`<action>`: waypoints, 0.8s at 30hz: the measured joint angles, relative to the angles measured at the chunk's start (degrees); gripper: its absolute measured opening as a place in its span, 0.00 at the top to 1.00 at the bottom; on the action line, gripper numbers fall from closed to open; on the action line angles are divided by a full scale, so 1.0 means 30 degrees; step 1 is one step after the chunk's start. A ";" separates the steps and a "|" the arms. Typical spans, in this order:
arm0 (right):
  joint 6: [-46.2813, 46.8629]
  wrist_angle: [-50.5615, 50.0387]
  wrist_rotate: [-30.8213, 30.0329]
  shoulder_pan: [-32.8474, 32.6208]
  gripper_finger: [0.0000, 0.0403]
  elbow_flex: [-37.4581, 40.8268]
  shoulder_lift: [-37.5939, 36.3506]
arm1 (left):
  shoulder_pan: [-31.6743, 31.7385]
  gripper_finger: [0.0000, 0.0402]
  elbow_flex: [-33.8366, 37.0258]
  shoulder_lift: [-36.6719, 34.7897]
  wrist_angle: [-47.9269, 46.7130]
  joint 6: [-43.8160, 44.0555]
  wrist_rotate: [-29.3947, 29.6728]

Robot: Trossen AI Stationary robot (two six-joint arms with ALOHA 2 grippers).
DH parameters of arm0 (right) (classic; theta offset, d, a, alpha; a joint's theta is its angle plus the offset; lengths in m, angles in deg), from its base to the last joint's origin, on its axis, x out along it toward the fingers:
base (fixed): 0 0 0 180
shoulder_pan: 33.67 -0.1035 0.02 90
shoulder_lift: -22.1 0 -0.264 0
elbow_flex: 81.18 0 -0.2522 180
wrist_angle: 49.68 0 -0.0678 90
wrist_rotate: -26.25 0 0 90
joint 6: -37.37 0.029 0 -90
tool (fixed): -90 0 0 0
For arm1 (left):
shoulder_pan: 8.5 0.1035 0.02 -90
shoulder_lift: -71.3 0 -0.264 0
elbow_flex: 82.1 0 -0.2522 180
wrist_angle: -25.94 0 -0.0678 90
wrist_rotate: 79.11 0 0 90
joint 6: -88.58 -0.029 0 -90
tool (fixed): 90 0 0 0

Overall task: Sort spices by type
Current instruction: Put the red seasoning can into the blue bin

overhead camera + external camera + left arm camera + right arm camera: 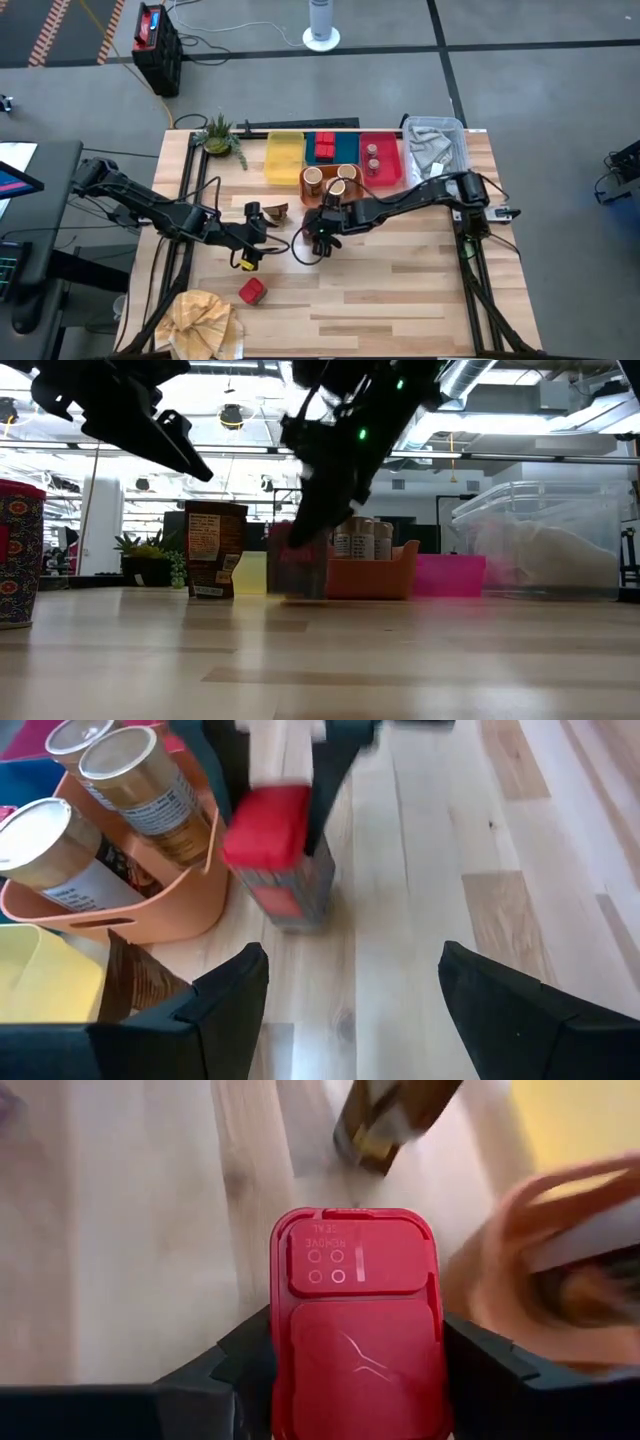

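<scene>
My right gripper [320, 238] is shut on a red-lidded boxy tin [355, 1320] at mid-table, just in front of the orange tray [330, 190], which holds tan round jars [140, 790]. My left gripper [345, 990] is open and empty, a little to the tin's left. Another red tin [251, 290] stands on the table near the front. The dark brown piece [272, 211] stands on the table behind my left gripper. More red tins [323, 147] sit in the blue tray and small shakers [372, 158] in the red tray. My right gripper pinches the tin at its top, one finger on each side of the red lid [285, 1350]. The fingers come from above, slanting in from the table's right. The tin [290, 870] stands about upright below them. I cannot tell whether its bottom touches the table.
A yellow tray [284, 157] stands left of the blue one. A clear bin with grey cloth [435, 145] is at the far right, a plant [220, 135] at the far left and a tan cloth [200, 320] at the near left corner. Bare wood lies at the near right.
</scene>
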State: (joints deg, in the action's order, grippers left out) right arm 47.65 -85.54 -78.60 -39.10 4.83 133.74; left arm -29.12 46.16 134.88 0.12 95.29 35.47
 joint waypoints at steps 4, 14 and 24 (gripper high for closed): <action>-0.0187 -0.0213 -0.0007 0.0000 0.41 0.0000 -0.2356 | 0.0000 0.30 0.0000 0.0515 0.0758 0.0396 0.0220; -0.0311 0.1701 -0.7701 0.2566 0.41 -0.0050 -0.6205 | -0.0672 0.30 0.0000 0.2157 0.3359 0.0266 0.1181; 0.2605 0.0342 -0.5737 0.8112 0.41 0.0015 -0.3363 | -0.2720 0.30 0.0002 0.5426 0.4969 -0.0154 0.3022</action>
State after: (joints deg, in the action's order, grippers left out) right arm 55.46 -84.52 -95.81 -14.77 4.87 123.65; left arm -37.28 46.17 151.16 15.02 94.83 44.54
